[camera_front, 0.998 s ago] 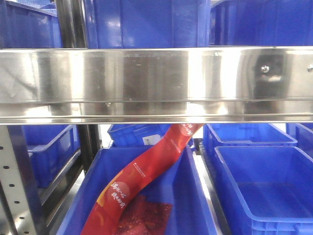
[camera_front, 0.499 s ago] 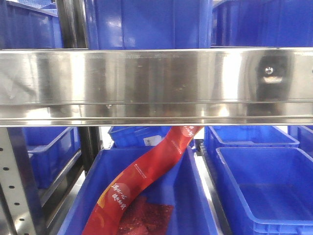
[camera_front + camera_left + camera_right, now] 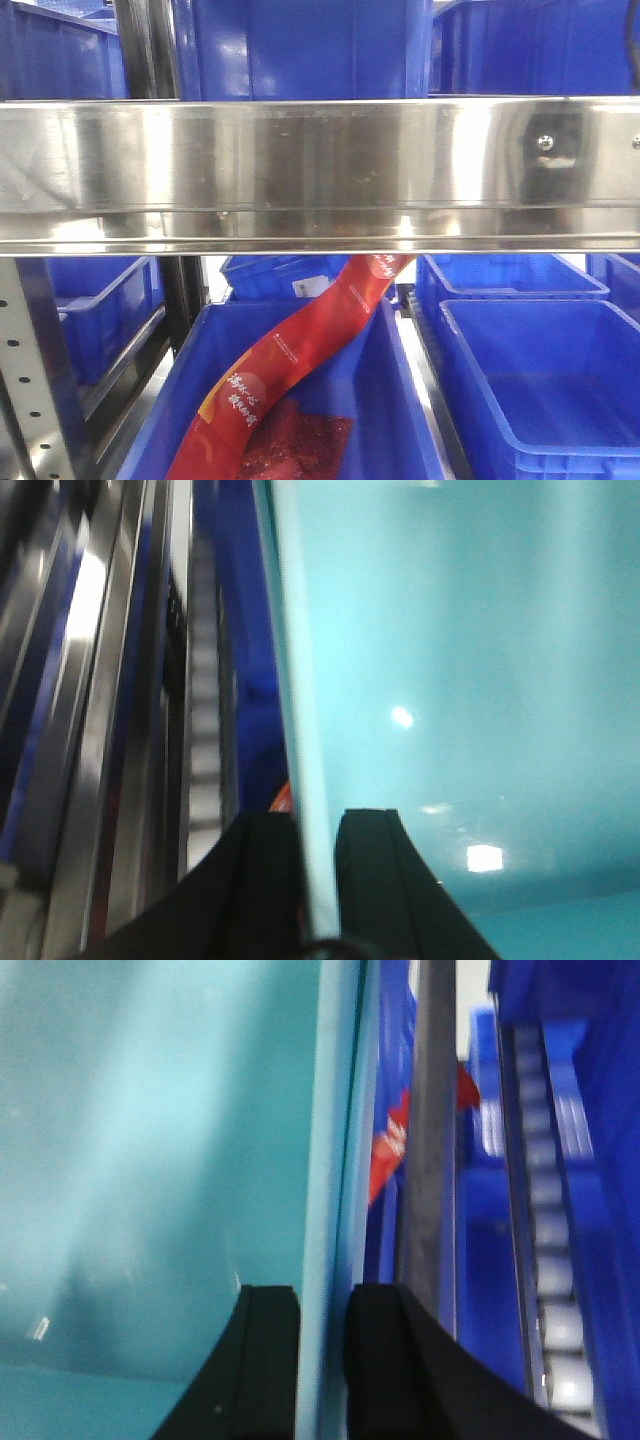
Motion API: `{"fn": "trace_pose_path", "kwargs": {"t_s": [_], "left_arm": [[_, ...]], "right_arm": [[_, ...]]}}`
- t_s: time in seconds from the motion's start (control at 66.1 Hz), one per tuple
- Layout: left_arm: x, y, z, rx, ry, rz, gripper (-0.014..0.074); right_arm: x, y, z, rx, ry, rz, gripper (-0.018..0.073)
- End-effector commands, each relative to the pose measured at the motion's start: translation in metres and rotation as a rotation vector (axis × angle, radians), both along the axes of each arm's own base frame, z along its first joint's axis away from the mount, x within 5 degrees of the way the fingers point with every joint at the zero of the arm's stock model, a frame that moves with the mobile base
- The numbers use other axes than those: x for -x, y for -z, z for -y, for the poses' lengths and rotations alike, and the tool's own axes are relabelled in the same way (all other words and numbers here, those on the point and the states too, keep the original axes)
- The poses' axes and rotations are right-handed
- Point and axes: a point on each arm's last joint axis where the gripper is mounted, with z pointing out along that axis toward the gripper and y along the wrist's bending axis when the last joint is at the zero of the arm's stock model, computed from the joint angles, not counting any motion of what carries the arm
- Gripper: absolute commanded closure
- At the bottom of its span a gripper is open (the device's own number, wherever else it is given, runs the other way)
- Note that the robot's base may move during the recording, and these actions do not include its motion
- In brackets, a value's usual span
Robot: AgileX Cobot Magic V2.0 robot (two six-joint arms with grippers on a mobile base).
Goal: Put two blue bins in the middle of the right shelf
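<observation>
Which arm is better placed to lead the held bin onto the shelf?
Right, probably. The right claw pinches a bin wall right beside the post and roller track, so it can guide that edge in. The left claw pinches another wall and would follow.

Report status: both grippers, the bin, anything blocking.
Left gripper shut on bin wall. Right gripper shut on the opposite wall. Steel shelf rail fills the front view; bin with red packaging sits below.
</observation>
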Motion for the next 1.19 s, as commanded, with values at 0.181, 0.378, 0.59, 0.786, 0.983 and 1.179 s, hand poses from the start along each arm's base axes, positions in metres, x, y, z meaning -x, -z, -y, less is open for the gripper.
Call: {"fn": "trace_pose_path", "kwargs": {"t_s": [0.181, 0.378, 0.59, 0.786, 0.983, 1.179], "left_arm": [[-0.014, 0.032, 0.004, 0.002, 0.007, 0.013, 0.0707], [-0.019, 0.051, 0.006, -0.006, 0.015, -0.005, 0.0707], [-0.019, 0.052, 0.006, -0.008, 0.016, -0.004, 0.0594], [-0.019, 0.053, 0.006, -0.009, 0.015, -0.01, 0.0192], [-0.015, 0.042, 0.004, -0.009, 0.007, -0.016, 0.0066], [-0.001, 0.007, -0.001, 0.01, -0.004, 0.047, 0.0103]], "right_arm": [[-0.011, 0.034, -0.013, -0.059, 0.02, 0.009, 0.072], [-0.016, 0.053, -0.016, -0.069, 0.017, -0.048, 0.0721], [-0.027, 0.071, -0.019, -0.057, 0.013, -0.096, 0.0677], [-0.028, 0.072, -0.02, -0.061, 0.012, -0.102, 0.0274], [-0.018, 0.038, -0.015, -0.047, 0.017, -0.007, 0.0162], [-0.001, -0.001, -0.011, -0.049, 0.001, 0.073, 0.0213]]}}
